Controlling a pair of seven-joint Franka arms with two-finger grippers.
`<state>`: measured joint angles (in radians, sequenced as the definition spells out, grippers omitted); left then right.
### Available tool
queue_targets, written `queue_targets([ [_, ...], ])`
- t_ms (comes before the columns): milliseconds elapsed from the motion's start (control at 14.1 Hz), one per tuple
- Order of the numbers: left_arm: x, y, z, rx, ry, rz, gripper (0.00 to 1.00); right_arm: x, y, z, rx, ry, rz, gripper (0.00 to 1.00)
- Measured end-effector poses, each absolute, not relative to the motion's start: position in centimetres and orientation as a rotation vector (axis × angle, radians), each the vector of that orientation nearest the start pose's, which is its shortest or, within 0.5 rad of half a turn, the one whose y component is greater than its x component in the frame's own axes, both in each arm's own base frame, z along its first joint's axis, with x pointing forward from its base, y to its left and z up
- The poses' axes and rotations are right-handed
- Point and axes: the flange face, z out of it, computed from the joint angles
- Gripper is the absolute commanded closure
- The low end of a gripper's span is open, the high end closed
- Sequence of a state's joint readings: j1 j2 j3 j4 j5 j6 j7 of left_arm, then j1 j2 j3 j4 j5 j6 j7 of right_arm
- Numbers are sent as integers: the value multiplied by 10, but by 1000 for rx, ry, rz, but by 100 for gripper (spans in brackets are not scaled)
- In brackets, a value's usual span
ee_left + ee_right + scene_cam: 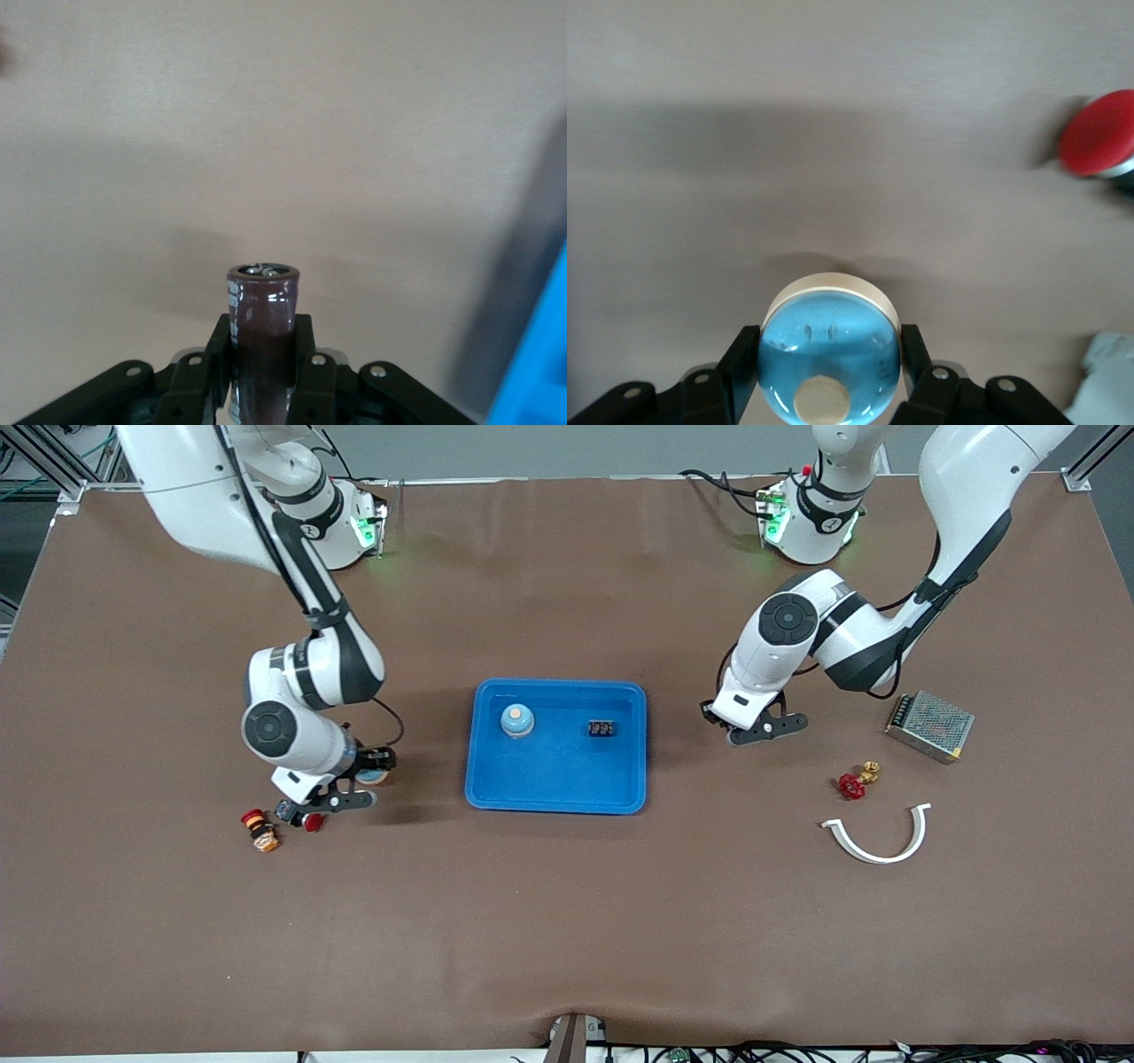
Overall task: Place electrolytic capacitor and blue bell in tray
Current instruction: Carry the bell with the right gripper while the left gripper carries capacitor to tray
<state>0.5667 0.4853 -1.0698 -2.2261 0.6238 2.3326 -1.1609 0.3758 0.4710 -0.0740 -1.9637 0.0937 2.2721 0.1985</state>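
The bright-blue tray (496, 779) lies mid-table. A pale-blue bell (517, 720) and a small black part (601, 729) sit in it. My left gripper (764, 731) (261, 372) hangs low beside the tray toward the left arm's end, shut on the electrolytic capacitor (262, 301), a dark maroon cylinder standing up between the fingers. The tray's rim (540, 354) shows close by. My right gripper (363, 779) (830, 354) is low beside the tray toward the right arm's end, shut on a blue bell (370, 776) (829, 341) with a white base.
Next to the right gripper lie a red button (312, 822) (1099, 133), a small dark part (285, 810) and a red-and-orange part (260, 831). Toward the left arm's end lie a mesh-covered metal box (930, 726), a red valve wheel (852, 786) and a white curved strip (877, 837).
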Motion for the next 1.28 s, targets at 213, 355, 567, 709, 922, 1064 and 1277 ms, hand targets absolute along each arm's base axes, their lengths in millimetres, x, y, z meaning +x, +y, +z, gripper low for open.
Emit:
queue_targets([
  [213,474,-265,262,-3078,-580,40,100,561,260,244,-3151,104,196,61],
  [355,478,-275,264,-3069,-730,54,100,551,302,255,-3146,183,154,61],
  [567,480,-301,268,-2974,-1142,85,100,545,339,257,-3139,257,124,61],
  [709,480,-322,271,-2882,-1391,104,100,550,352,249,-3139,285,117,61],
  [922,481,-350,263,-2768,-1577,76,100,559,370,234,-3136,326,104,61],
  [1064,487,-371,260,-2703,-1683,25,100,556,383,224,-3142,327,110,61],
  [1277,486,-403,251,-2622,-1792,-60,100,549,392,211,-3153,321,122,60],
])
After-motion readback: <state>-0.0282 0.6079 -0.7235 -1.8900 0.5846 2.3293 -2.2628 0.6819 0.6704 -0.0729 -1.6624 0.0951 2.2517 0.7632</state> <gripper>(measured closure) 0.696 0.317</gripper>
